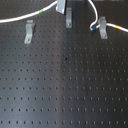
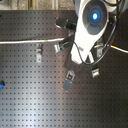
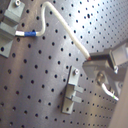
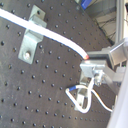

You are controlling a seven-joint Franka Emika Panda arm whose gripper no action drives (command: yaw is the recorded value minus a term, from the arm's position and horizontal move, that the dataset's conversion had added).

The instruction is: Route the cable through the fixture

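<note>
The white cable (image 1: pixel 25 18) runs from the first exterior view's left edge up to my gripper (image 1: pixel 61 6) at the top, with a green band (image 1: pixel 41 10). A second stretch curves down on the right to a blue band (image 1: pixel 93 28) and a yellow band (image 1: pixel 114 27) by the right fixture (image 1: pixel 102 27). The middle fixture (image 1: pixel 69 20) stands just below the gripper, and the left fixture (image 1: pixel 30 31) lies below the cable. In the first wrist view my gripper (image 3: pixel 92 59) is shut on the cable (image 3: pixel 65 30). In the second wrist view the cable (image 4: pixel 55 36) arcs over the bare board to my gripper.
The black perforated board (image 1: pixel 65 85) fills the first exterior view. In the second exterior view the arm (image 2: pixel 91 25) hides the gripper and part of the cable; several small metal fixtures (image 2: pixel 69 80) lie around it. A small blue item (image 2: pixel 1 83) sits at the second exterior view's left edge.
</note>
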